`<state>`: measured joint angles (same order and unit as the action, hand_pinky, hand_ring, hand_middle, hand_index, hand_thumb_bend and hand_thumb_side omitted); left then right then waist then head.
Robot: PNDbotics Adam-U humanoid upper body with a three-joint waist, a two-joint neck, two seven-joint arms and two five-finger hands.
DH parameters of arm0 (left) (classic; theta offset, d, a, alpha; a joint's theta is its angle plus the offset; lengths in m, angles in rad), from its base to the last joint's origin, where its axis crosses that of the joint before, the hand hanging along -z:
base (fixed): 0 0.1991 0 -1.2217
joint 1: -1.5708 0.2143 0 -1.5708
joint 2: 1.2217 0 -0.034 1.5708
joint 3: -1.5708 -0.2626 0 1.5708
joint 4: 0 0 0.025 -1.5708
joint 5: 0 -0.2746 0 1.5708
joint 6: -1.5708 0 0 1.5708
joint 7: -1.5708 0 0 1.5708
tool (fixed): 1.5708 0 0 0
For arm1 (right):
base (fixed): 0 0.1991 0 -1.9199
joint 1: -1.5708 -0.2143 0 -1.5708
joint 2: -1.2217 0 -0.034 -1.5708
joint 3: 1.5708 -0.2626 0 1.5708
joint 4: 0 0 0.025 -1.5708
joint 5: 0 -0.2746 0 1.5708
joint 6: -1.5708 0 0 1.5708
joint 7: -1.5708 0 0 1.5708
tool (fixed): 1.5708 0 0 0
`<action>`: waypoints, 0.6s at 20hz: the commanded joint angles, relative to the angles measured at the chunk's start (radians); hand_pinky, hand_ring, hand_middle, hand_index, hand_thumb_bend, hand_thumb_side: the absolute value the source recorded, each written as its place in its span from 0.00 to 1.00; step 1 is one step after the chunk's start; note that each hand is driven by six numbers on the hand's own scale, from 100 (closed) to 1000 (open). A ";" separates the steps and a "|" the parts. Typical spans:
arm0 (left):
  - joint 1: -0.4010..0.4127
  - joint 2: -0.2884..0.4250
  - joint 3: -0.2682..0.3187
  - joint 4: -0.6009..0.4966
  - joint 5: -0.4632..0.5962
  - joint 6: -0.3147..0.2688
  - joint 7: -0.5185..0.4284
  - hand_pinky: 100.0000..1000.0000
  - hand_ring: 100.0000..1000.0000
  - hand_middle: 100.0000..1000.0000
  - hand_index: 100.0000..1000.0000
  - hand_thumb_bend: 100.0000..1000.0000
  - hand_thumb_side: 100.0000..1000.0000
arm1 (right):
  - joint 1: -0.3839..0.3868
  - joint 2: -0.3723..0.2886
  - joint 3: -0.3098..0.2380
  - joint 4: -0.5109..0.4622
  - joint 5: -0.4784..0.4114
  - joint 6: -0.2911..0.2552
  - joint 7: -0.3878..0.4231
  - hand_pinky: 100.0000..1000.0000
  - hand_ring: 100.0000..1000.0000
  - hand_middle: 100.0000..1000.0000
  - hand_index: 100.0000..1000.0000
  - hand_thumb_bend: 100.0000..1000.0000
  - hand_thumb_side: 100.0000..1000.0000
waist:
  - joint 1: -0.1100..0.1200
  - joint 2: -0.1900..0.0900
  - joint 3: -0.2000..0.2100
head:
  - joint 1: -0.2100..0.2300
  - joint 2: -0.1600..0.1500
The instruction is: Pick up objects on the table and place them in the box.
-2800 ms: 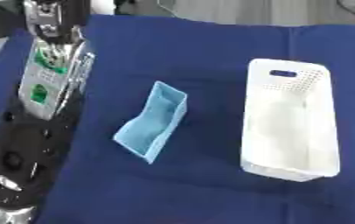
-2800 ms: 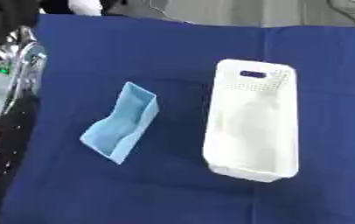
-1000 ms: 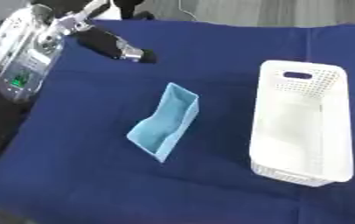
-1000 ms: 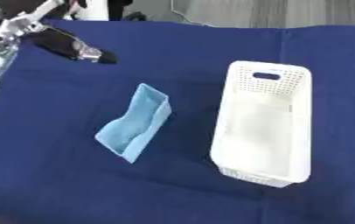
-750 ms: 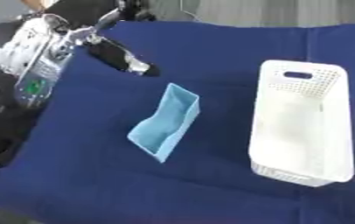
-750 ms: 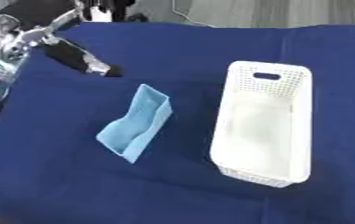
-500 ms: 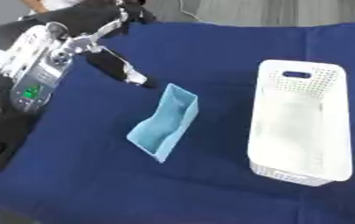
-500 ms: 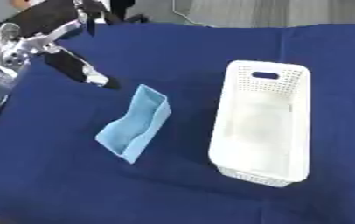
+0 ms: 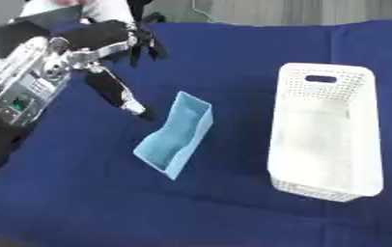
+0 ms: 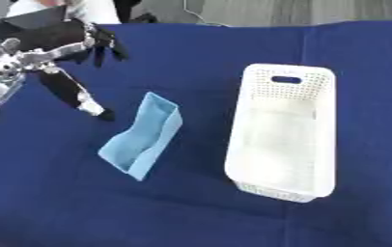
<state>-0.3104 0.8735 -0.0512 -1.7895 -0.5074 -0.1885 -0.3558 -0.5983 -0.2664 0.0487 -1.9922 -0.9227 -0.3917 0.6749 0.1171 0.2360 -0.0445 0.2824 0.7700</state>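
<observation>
A light blue open carton (image 9: 176, 138) lies on its side on the blue cloth, a little left of centre. To its right stands the white perforated box (image 9: 325, 130), long side running away from me, with nothing visible inside. My left hand (image 9: 115, 58) reaches in from the upper left, fingers half bent. One long finger (image 9: 120, 94) points down with its tip just left of the carton's upper end, apart from it. The right hand shows in neither view.
The blue cloth (image 9: 233, 207) covers the whole table. My left forearm (image 9: 26, 91), silver with a green-lit panel, crosses the left edge. A person in white stands at the far upper left, away from the objects.
My left hand has swung down and to the right, from the far left corner toward the carton's upper end. The carton and the box have stayed put.
</observation>
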 commanded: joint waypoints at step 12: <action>-0.072 -0.091 -0.020 -0.003 -0.018 -0.018 -0.050 0.12 0.38 0.48 0.74 1.00 0.46 | -0.015 0.001 0.000 -0.008 0.004 0.008 0.012 0.58 0.71 0.75 0.75 0.00 0.64 | -0.002 0.001 -0.047 | -0.016 0.000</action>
<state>-0.3699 0.7697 -0.0752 -1.7832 -0.5220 -0.2040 -0.4039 -0.5984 -0.2649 0.0491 -1.9921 -0.9226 -0.3835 0.6840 0.1165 0.2489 -0.0929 0.2774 0.7700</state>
